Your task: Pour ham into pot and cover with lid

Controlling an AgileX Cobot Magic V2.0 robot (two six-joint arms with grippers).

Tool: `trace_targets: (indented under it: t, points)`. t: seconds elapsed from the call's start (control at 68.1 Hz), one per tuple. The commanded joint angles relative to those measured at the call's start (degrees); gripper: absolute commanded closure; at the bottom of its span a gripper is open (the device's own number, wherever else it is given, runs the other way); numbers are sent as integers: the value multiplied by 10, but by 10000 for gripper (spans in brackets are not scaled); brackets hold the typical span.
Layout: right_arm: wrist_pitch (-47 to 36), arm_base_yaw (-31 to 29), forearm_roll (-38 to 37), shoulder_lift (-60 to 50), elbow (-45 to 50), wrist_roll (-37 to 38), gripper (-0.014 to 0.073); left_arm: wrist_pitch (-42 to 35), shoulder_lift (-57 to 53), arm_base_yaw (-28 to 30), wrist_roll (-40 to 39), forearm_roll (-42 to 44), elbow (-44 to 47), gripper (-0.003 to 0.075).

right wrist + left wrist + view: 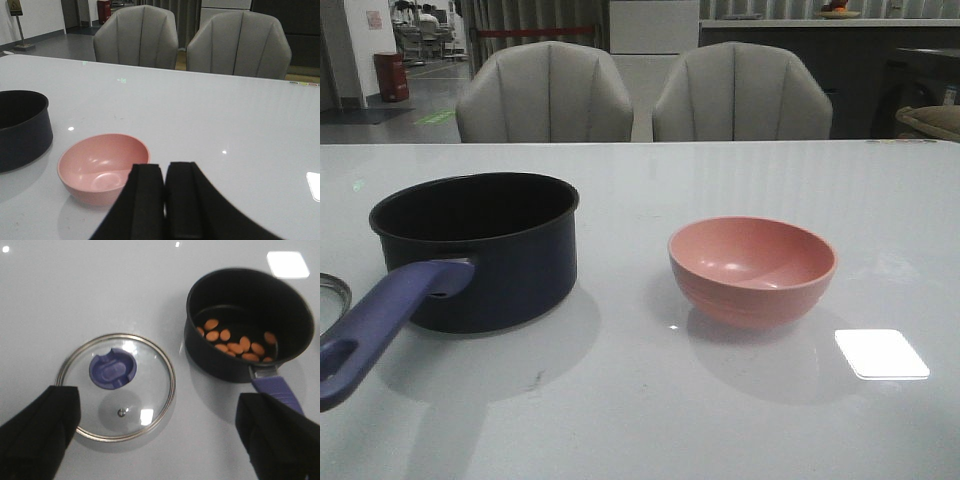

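Note:
The dark navy pot point(480, 250) stands at the table's left, its purplish-blue handle point(375, 325) pointing toward the front. In the left wrist view the pot point(250, 322) holds several orange-pink ham chunks point(235, 342). The glass lid point(116, 386) with its blue knob point(112, 369) lies flat on the table beside the pot; only its rim edge point(330, 292) shows in the front view. My left gripper point(157, 427) is open and empty, above the lid's edge. My right gripper point(165, 175) is shut and empty, just short of the empty pink bowl point(102, 167).
The pink bowl point(752, 268) stands right of the pot in the front view. Two grey chairs point(545, 95) stand behind the table's far edge. A bright light reflection point(880, 353) lies on the table at the front right.

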Motion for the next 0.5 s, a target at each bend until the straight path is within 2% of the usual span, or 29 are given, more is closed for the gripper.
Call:
trace_targets:
  t: [0.0,0.162,0.22,0.264,0.323,0.485]
  points:
    - [-46,-2,-5,3,-17,-4,435,-9,74,19,-17,4,-38,42]
    - [-46,-2,-5,3,-17,-4,435,-1,147,87,-4,-34,-79,42]
    - [-46,-2,-5,3,-17,-4,435,2,173,120,57,-97,-97,42]
    - [-46,-2,-5,3,-17,-4,435,20,202,148,136,-166,-118,42]
    - [-46,-2,-5,3,-17,-4,435,48,235,184,190,-226,-142,42]
    - [-46,-2,-5,3,-17,-4,435,82,305,242,216,-255,-176,42]
